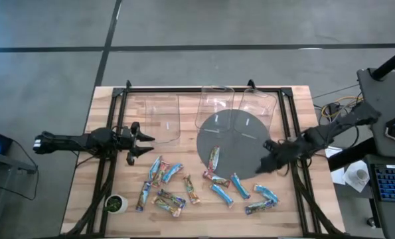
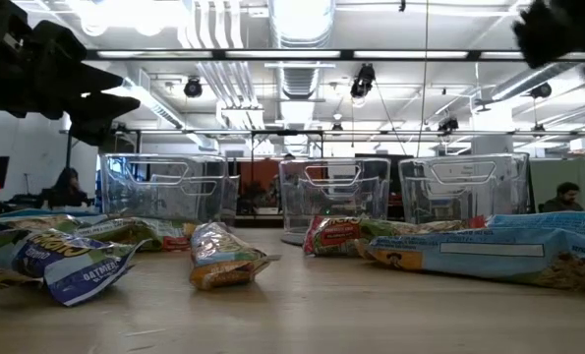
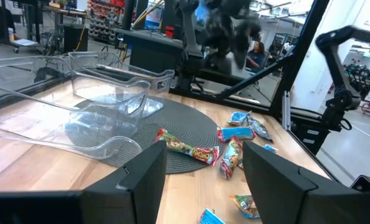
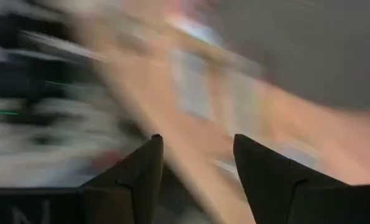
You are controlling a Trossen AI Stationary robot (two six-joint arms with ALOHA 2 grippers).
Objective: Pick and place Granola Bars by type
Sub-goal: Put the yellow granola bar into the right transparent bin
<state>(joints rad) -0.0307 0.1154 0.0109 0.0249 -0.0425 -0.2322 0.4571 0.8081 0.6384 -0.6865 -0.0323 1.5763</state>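
Bars [image 1: 204, 186] lie loose along the bench's [image 1: 287, 212] near edge, none in the bins [image 1: 214, 106] at the far edge. Sorting looks barely begun. Both claws are open and empty: right claw [image 1: 269, 161] near the right edge, over the mat [image 1: 240, 136], needing to descend onto one bar; left claw [image 1: 141, 143] waits at the left edge.

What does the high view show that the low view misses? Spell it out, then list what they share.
Only the high view: the round grey mat, a small potted plant, and both arms whole, the left tool open beside the bins and the right tool at the mat's edge.

Only the low view: the room behind, with ceiling lights and seated people.

Both: three clear bins and the scattered granola bars on the wooden table.
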